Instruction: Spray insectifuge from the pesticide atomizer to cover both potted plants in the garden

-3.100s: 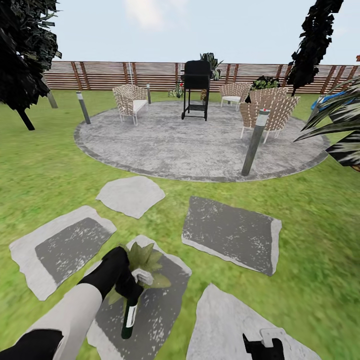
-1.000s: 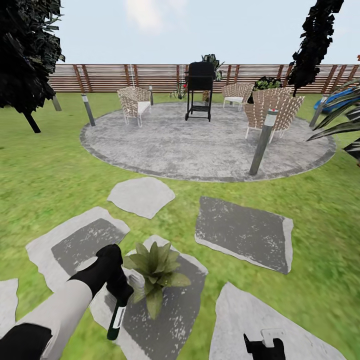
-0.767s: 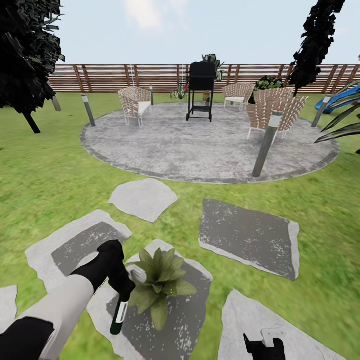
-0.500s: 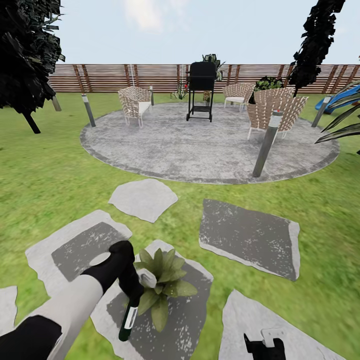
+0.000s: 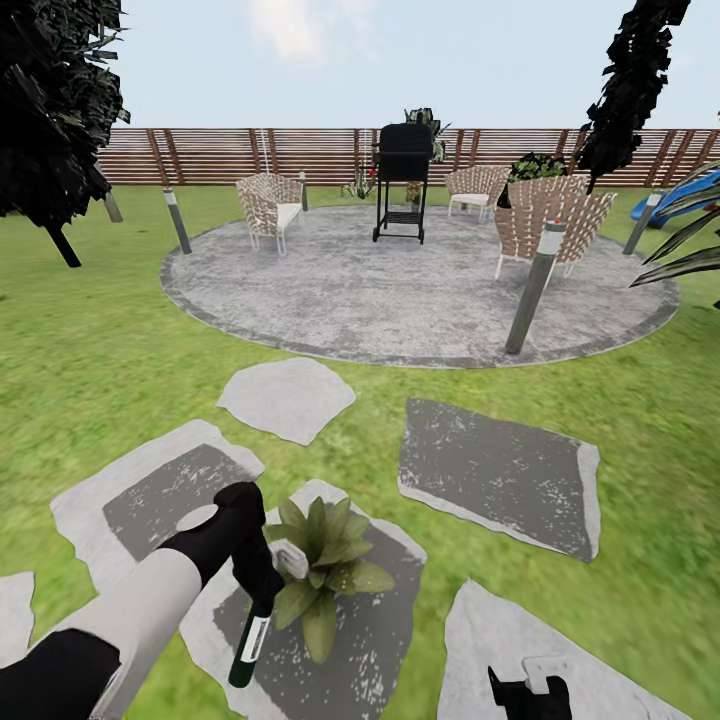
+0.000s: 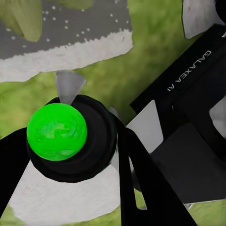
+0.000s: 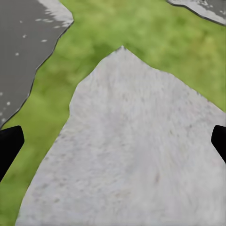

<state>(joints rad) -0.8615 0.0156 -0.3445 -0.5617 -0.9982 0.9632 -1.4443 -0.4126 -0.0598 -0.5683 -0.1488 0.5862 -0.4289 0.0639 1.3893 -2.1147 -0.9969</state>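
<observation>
1. Firstly, the head view: the left gripper (image 5: 262, 575) is clamped on the pesticide atomizer (image 5: 252, 628), whose grey nozzle is clear of the leaves of a potted plant (image 5: 322, 570) at its 9 o'clock side. That plant stands on a grey stepping stone (image 5: 360, 640) at about 7 o'clock in the garden; the round patio (image 5: 400, 290) with a black grill (image 5: 400, 180) lies toward 12 o'clock. The right gripper (image 5: 528, 692) hangs low at 5 o'clock.
2. Left wrist view: the atomizer's black round top with a green disc fills the space between the dark fingers (image 6: 141, 179), with stone and grass beyond.
3. Right wrist view: two black fingertips (image 7: 9, 143) stand wide apart over a pale stone (image 7: 127, 155), holding nothing.
4. Risk: the nozzle stands off from the leaves, and spray may wet just the near ones; a nudge could tip the pot. A second plant needs finding.
</observation>
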